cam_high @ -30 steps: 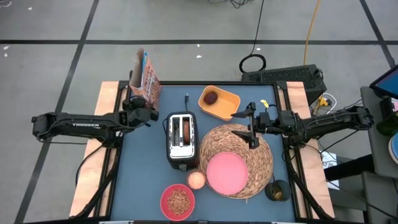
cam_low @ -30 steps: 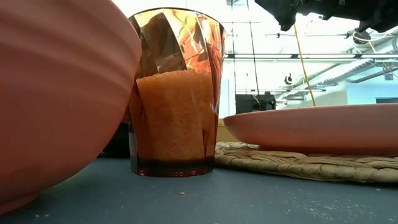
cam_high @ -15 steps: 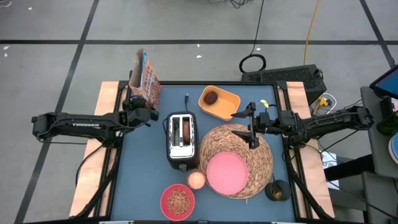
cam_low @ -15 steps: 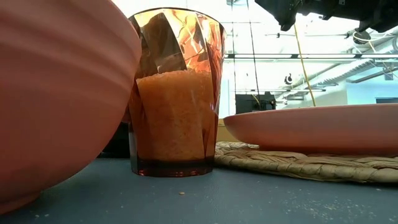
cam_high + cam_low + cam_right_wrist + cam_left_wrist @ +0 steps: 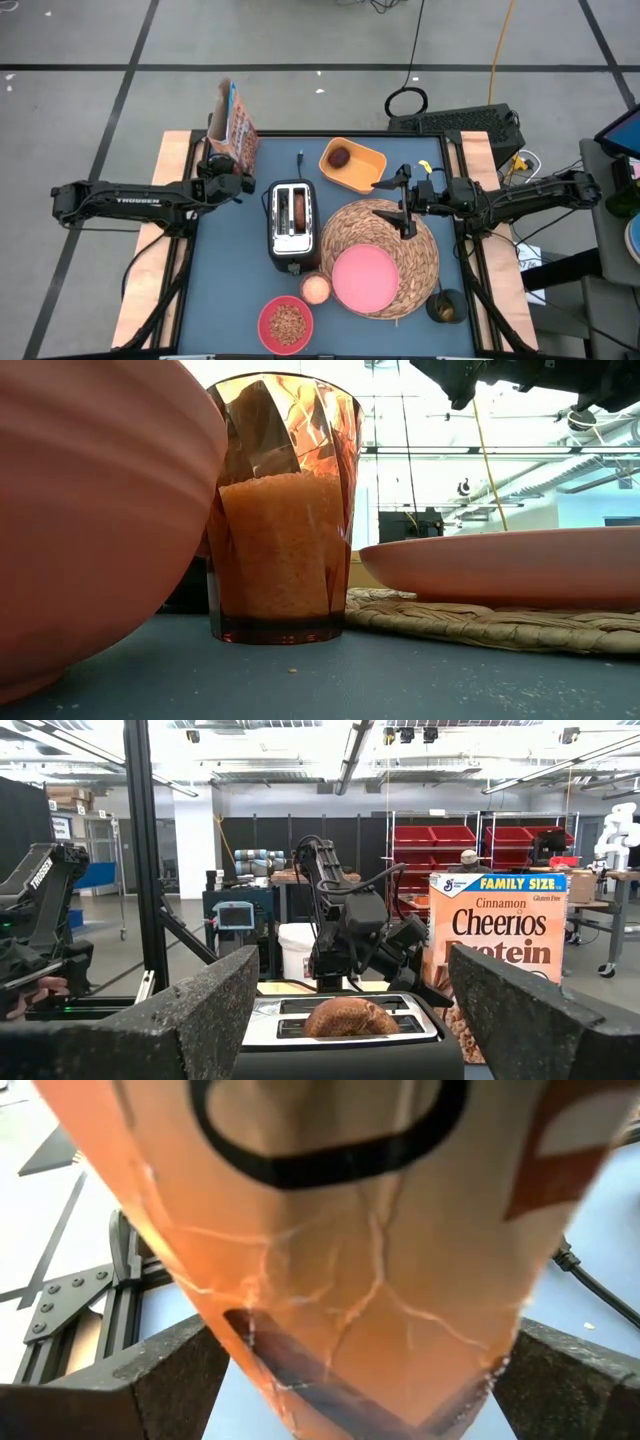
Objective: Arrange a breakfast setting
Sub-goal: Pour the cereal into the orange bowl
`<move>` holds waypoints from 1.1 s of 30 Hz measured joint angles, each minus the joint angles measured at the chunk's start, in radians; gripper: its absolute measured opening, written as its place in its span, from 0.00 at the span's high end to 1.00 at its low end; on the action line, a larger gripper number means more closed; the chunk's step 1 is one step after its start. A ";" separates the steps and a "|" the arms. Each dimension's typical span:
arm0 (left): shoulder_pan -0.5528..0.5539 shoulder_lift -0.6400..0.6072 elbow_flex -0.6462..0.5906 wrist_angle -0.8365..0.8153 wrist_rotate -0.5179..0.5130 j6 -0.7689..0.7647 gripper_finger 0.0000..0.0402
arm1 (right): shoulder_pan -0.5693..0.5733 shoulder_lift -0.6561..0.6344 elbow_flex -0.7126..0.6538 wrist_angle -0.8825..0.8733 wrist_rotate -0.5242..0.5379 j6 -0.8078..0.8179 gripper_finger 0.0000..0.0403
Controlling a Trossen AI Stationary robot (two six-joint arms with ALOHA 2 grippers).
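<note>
left hand (image 5: 232,182) is hanging spread around the cereal box (image 5: 232,122) at the worktop's (image 5: 240,280) far left corner, apparently letting go. right hand (image 5: 405,207) is hovering spread over the placemat's (image 5: 412,275) far edge, facing the toaster (image 5: 292,222). pink plate (image 5: 363,277) is sitting on the mat, bowl (image 5: 286,322) near front, bread (image 5: 350,1018) in a toaster slot, fruit (image 5: 339,157) in the yellow dish (image 5: 365,172). next move, likely: left hand drawing back from the box.

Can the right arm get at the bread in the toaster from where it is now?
Probably yes. The right gripper hovers open above the placemat, facing the toaster. The bread sticks up from a slot, and nothing stands between them in the right wrist view.
</note>
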 joint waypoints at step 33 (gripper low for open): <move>0.000 -0.001 0.231 0.001 -0.105 0.214 0.02 | 0.000 0.000 0.000 0.000 0.000 0.000 0.21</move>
